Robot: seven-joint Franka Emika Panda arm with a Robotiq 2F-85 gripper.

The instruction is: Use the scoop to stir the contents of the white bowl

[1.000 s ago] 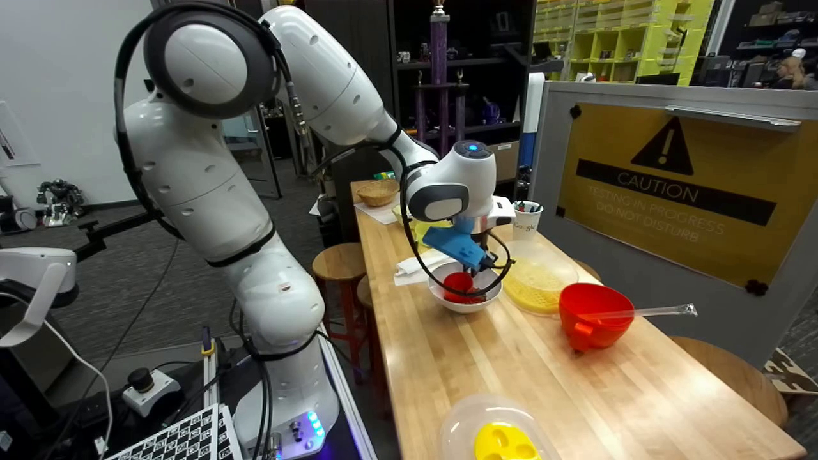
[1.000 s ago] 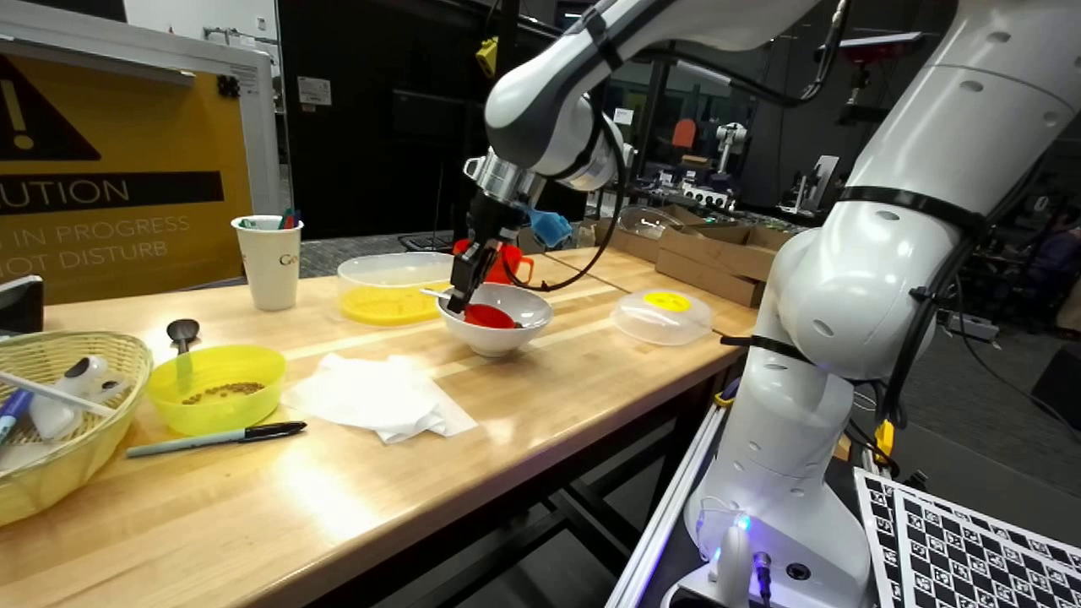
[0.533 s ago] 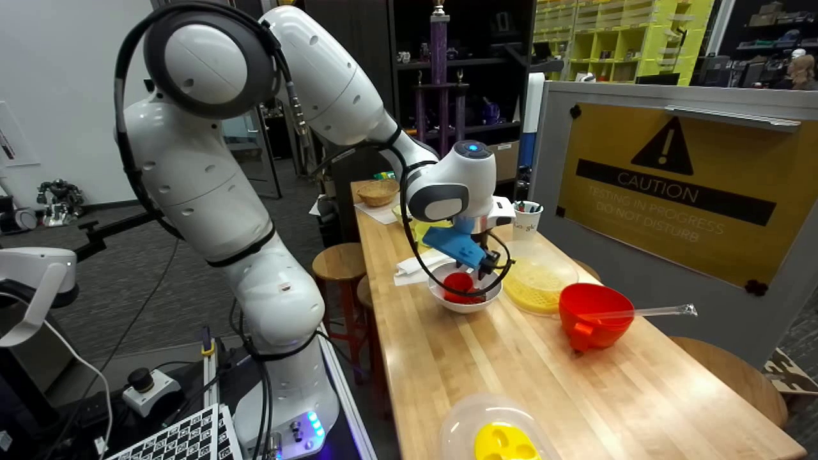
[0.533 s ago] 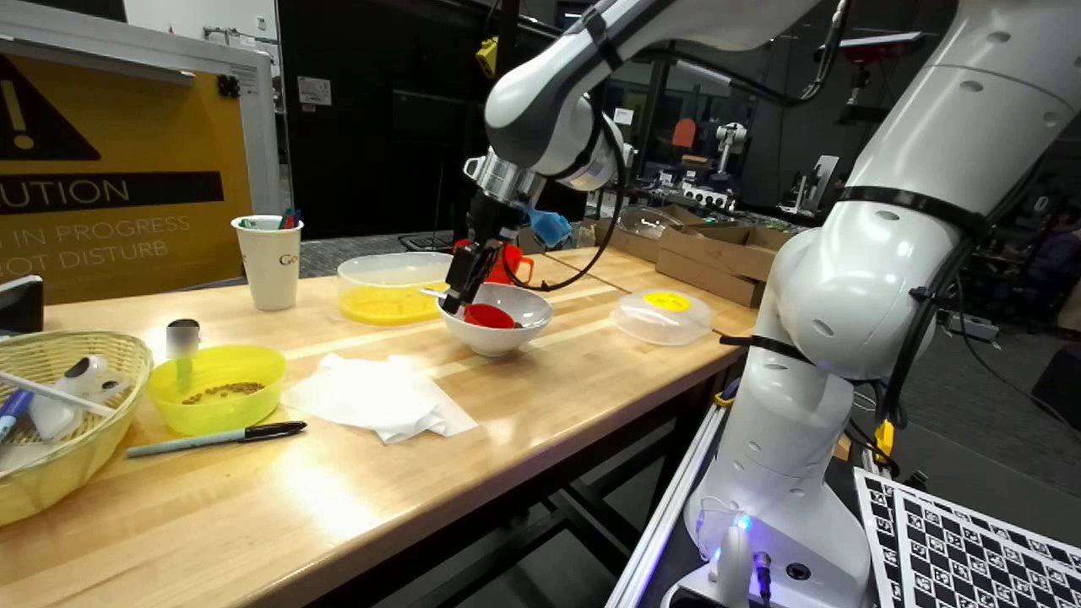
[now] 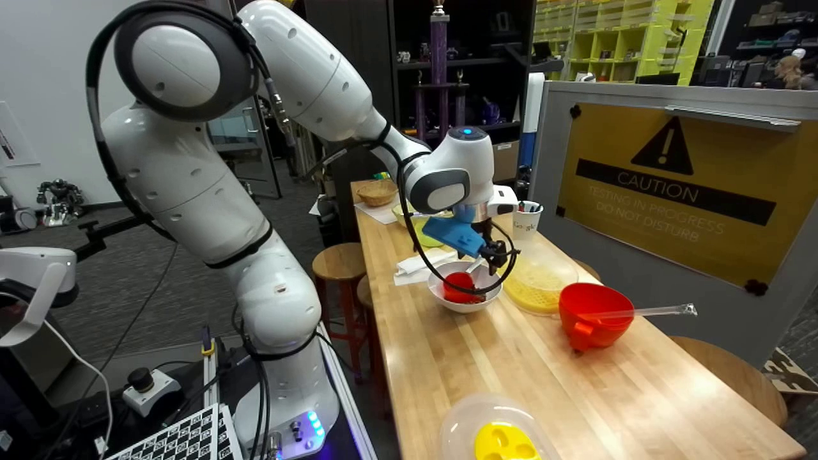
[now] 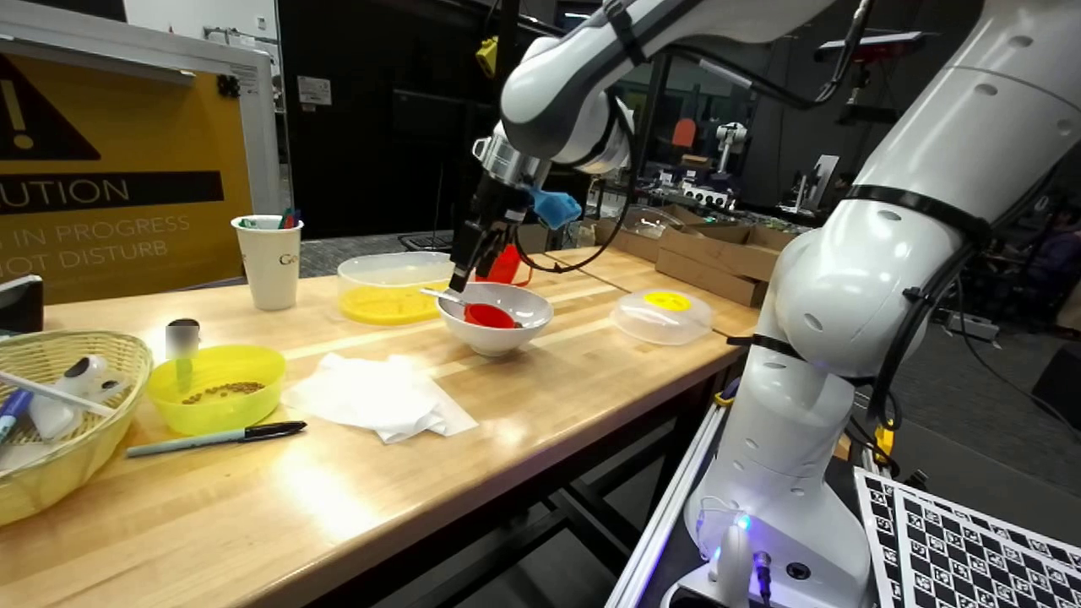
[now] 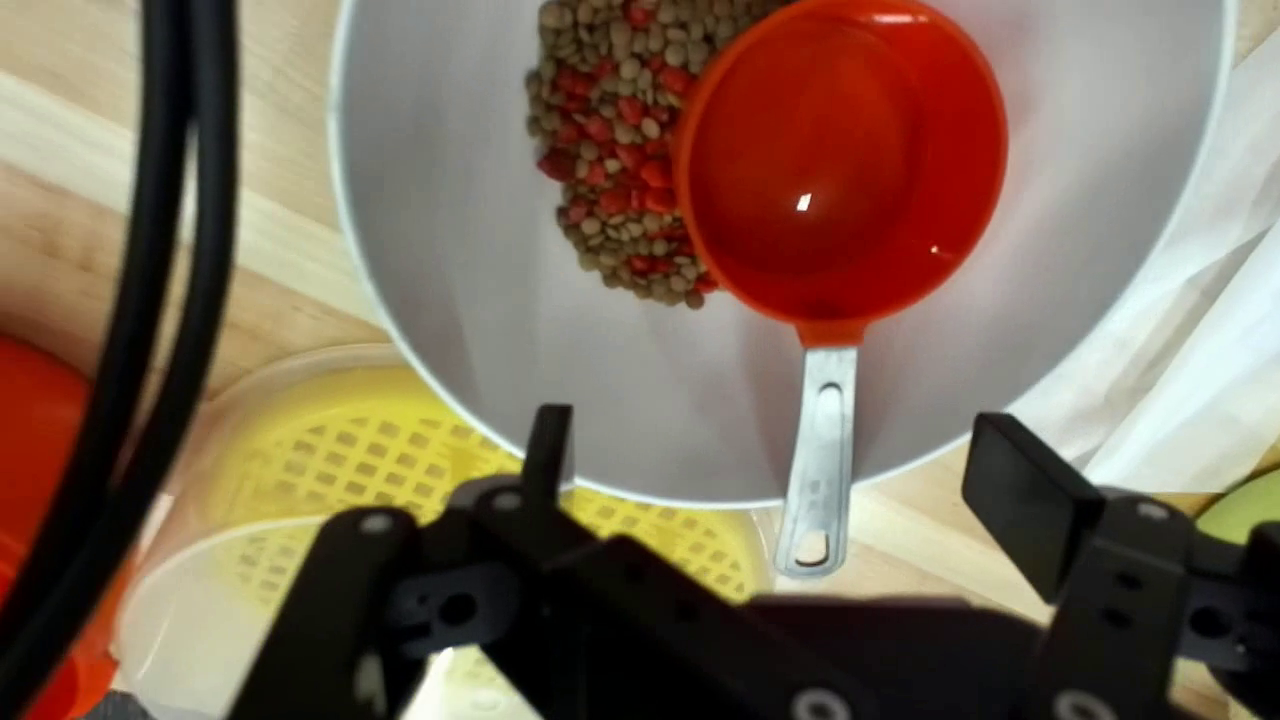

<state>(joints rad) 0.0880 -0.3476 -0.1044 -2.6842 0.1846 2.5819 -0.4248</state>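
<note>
Scoop lies in the white bowl beside the brown and red contents, its handle across the rim. Near it, the gripper stands spread wide, holding nothing.

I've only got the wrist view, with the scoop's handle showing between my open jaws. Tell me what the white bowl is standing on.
Observer: In an exterior view, the white bowl stands upright, its base directly on the wooden table.
Operator: Good. There's a yellow-green sliver at my right edge, past the white paper. Say what it holds.
Observer: That looks to be the yellow bowl; in an exterior view, small brown pieces lie in it.
Operator: Last one: report anything sticking out above my jaws.
Observer: In both exterior views, a blue piece juts out above the jaws.
</note>
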